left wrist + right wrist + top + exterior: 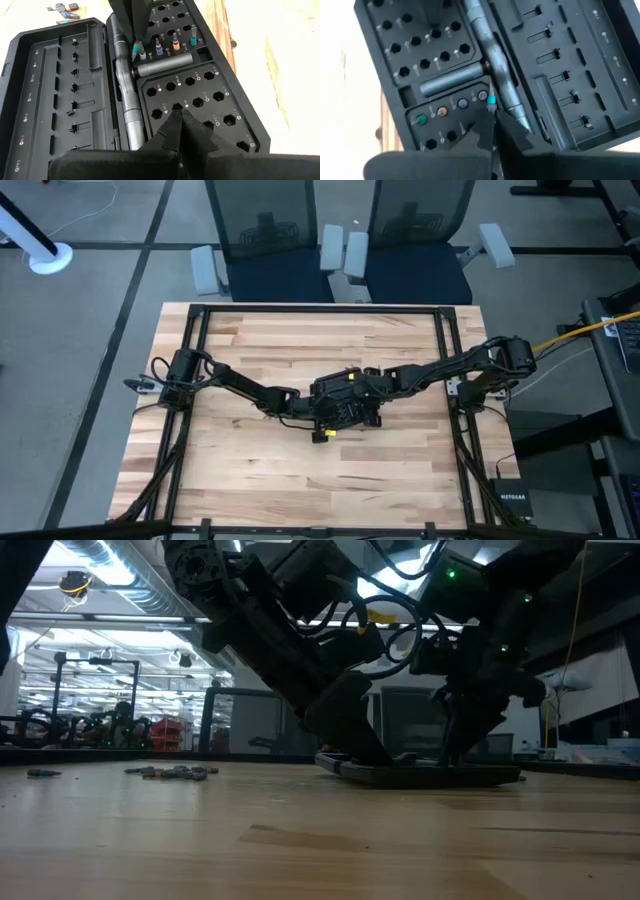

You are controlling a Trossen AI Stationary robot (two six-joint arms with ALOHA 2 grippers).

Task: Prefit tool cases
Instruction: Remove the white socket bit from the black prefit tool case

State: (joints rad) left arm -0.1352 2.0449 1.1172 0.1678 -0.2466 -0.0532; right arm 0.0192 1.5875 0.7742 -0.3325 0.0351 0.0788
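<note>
The black tool case (345, 412) lies open and flat at the table's middle, and the low view shows it (420, 775) flat on the wood. One half is a panel of hex bit slots (200, 95). The other is a lid with clips (55, 95). A grey driver (125, 85) lies along the hinge. Several colour-banded bits stand in a row of slots (175, 45). My left gripper (176, 117) is shut over the slot panel. My right gripper (491, 120) is shut on a teal-banded bit (491, 101) at the driver end of that row. My left gripper sets its shut fingertips (172, 125) on the slot panel of the case, among the empty hex holes, slanting down from the table's left side. The case stays flat on the table. My right gripper pinches the bit's upper end (491, 102) between its two fingertips, coming steeply from above. The bit stands upright, its lower end over the driver's edge.
Several loose bits (62, 12) lie on the wood beyond the lid's corner, and the low view shows them (175, 772) too. A black box marked NETGEAR (512, 502) sits off the table's near right corner. Bare wood surrounds the case.
</note>
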